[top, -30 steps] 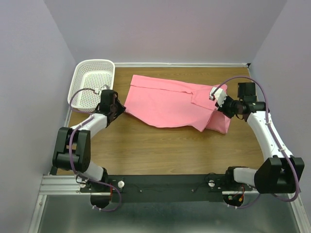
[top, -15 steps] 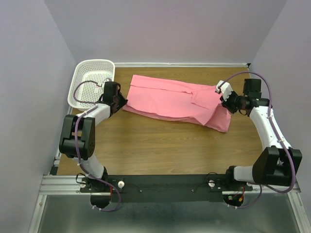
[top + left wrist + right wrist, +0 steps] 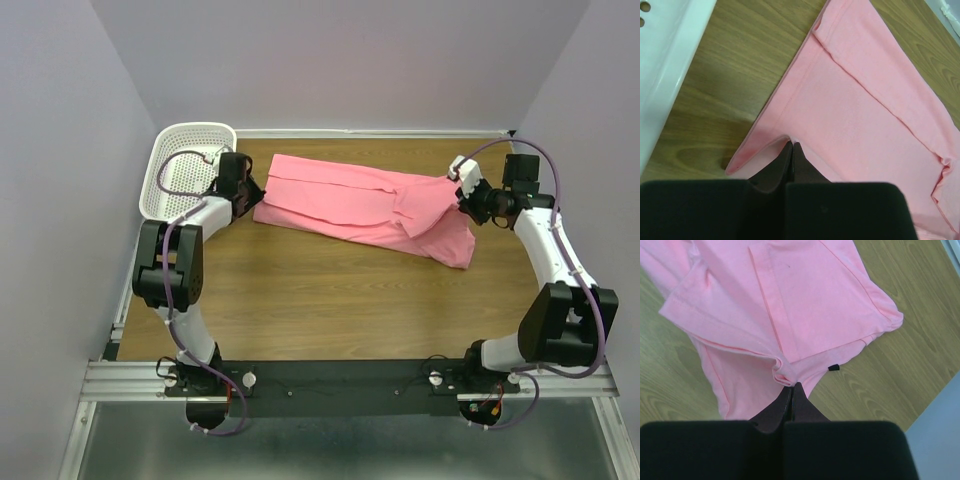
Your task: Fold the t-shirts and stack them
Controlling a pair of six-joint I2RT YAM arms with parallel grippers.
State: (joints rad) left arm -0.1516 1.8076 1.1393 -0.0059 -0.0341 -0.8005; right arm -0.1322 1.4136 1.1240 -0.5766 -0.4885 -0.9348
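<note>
Both arms have swung farther back, drawing the near edge of the salmon-pink t-shirt (image 3: 360,205) over itself; it lies as a narrower band across the far half of the table (image 3: 330,295). Jaws closed, the left gripper (image 3: 791,150) and right gripper (image 3: 791,390) each pinch fabric, so the lengthwise fold looks nearly laid.

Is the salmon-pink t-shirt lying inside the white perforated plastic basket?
No, the t-shirt lies on the wooden table, outside the basket.
</note>
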